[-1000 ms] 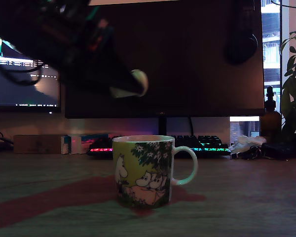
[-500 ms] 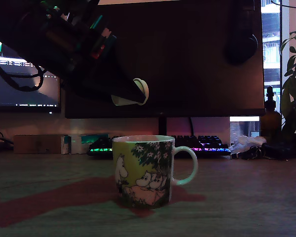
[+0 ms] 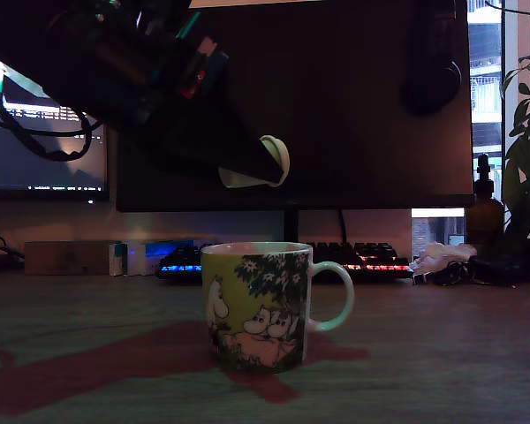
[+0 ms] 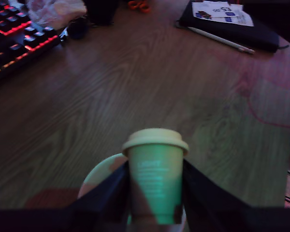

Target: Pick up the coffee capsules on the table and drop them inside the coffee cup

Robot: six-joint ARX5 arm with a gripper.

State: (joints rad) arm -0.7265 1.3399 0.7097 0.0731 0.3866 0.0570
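Pincer in the air, its two dark fingers clamped on the sides of one coffee capsule. Capsule is held tilted, wider rim and lid pointing away from the arm; in the exterior view the pale rim shows at the tip of the fingers, against the dark monitor.

Coffee cup stands upright on the table, below the pincer and clear of it, a gap of air between capsule and cup rim. Wrist view: the pale rim of the cup shows directly beneath the capsule, partly hidden by it and by the fingers. Cup handle points to the exterior view's right. Cannot tell what is inside the cup.

Beyond the pincer, on the far part of the table: a backlit keyboard, a crumpled pale wrapper beside it. A brown bottle and a leafy plant stand well off to the exterior view's right. Wrist view also shows a dark flat case with papers on it, well apart from the cup.

Room is dim; reddish shadow of the arm lies on the table around the cup.
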